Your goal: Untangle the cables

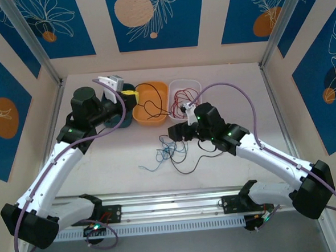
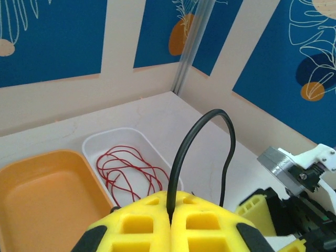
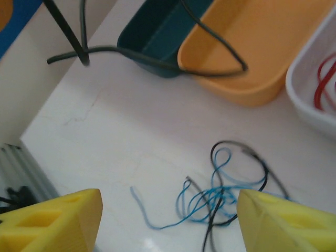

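One white bin (image 2: 113,132) holds red cable (image 2: 128,170), orange bin (image 2: 47,199) perhaps black cable (image 3: 226,48)

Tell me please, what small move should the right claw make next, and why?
In my judgement, it should probably move the right claw up and forward to grip the black cable hanging from the left claw. Its jaws stand open and empty near that cable, which hangs in the air. The left claw is shut on a black cable, so it is busy.

Red cable (image 2: 128,170), white bin (image 2: 115,130); black cable (image 2: 178,163); blue cable (image 3: 210,198); orange bin (image 3: 273,31); teal bin (image 3: 152,31).
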`<move>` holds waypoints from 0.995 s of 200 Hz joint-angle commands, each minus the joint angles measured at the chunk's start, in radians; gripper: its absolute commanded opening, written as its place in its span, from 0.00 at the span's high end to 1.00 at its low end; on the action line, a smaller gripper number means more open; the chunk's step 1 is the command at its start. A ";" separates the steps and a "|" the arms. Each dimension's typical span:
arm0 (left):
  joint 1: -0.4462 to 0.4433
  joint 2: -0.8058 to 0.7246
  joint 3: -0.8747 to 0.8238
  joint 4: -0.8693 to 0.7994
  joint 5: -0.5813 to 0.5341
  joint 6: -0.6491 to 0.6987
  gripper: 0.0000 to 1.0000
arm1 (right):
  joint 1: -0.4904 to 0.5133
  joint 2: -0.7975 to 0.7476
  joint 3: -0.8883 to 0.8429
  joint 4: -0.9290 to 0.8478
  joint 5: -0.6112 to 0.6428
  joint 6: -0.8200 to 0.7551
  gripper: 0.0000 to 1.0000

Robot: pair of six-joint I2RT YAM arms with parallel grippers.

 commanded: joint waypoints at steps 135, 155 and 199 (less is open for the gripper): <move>0.005 -0.006 0.084 -0.087 0.197 -0.052 1.00 | 0.009 0.149 -0.003 0.351 0.124 -0.419 0.86; 0.006 -0.032 0.078 -0.077 0.191 -0.048 1.00 | -0.055 0.159 -0.011 0.322 0.086 -0.315 0.95; 0.008 -0.037 0.094 -0.136 0.114 -0.008 1.00 | -0.169 0.159 -0.016 0.275 -0.037 -0.111 0.98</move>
